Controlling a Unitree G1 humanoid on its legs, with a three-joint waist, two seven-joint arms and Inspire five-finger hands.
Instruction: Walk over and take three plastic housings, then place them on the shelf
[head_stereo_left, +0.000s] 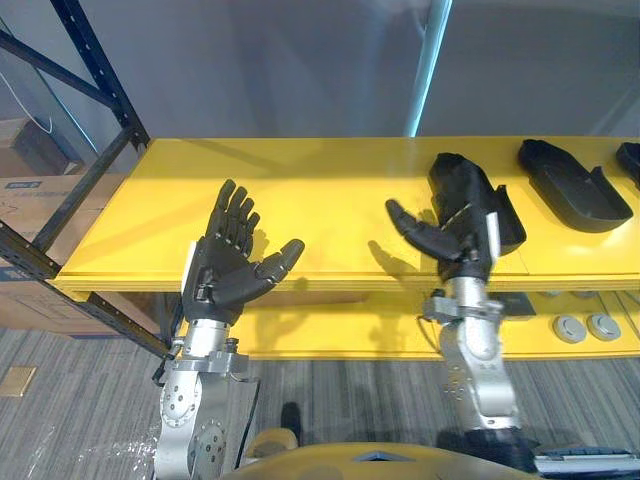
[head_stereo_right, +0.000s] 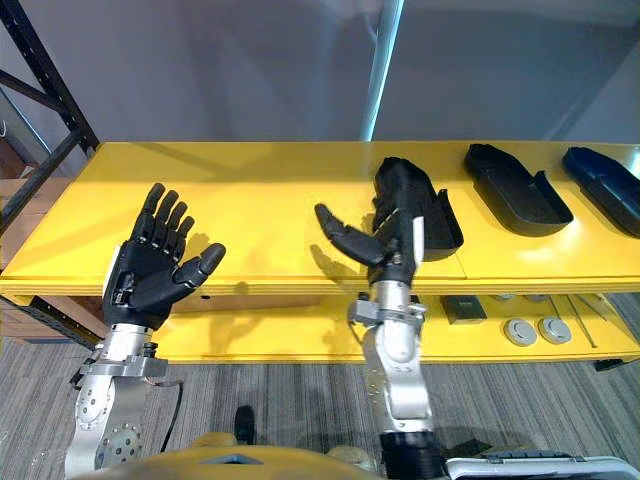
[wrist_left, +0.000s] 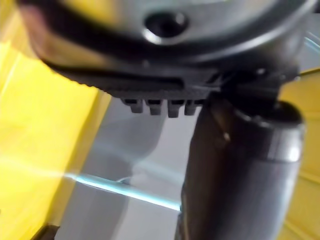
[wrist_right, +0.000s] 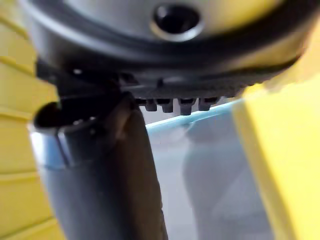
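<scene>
Yellow shelf board (head_stereo_right: 250, 190) holds three black moulded plastic housings (head_stereo_right: 515, 185). Right hand (head_stereo_right: 388, 243), released, overlaps nearest housing (head_stereo_right: 405, 192); left hand (head_stereo_right: 150, 265) released. Hazard: retraction may drag housing off.

Plastic housings (head_stereo_right: 405, 182) (head_stereo_right: 518, 190) (head_stereo_right: 605, 190): three, all black.
Round grey discs (head_stereo_right: 521, 332) (head_stereo_right: 553, 328): four, two in front and two partly hidden behind.
Small dark square block (head_stereo_right: 463, 308): one.
Yellow shelf boards (head_stereo_right: 270, 190) (head_stereo_right: 300, 338): two, one above the other.
Hands: two, a left hand (head_stereo_right: 150, 270) and a right hand (head_stereo_right: 388, 248).
</scene>
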